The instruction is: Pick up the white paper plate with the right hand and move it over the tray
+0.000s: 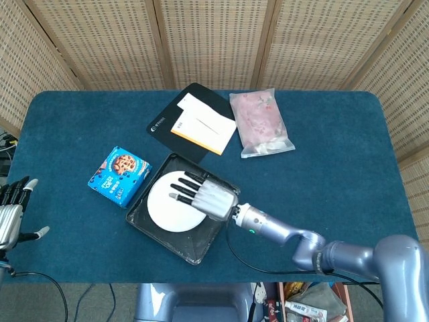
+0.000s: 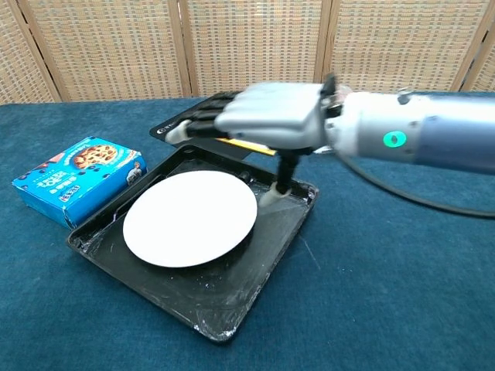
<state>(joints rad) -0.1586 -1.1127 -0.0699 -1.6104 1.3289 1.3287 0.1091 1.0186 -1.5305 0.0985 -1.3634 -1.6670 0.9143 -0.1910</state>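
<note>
The white paper plate [image 1: 171, 208] [image 2: 190, 218] lies flat inside the black tray [image 1: 201, 243] [image 2: 255, 286], toward its left side. My right hand [image 1: 204, 193] [image 2: 267, 117] hovers above the tray's right half with its fingers stretched out and apart, holding nothing; the thumb points down toward the tray's far right corner. My left hand [image 1: 10, 215] hovers at the table's left edge in the head view, fingers apart and empty. The chest view does not show it.
A blue cookie box [image 1: 119, 174] [image 2: 77, 178] lies just left of the tray. Behind the tray are a black pad [image 1: 175, 114] with a yellow-and-white booklet [image 1: 204, 125] on it, and a pink sealed bag [image 1: 260, 122] further right.
</note>
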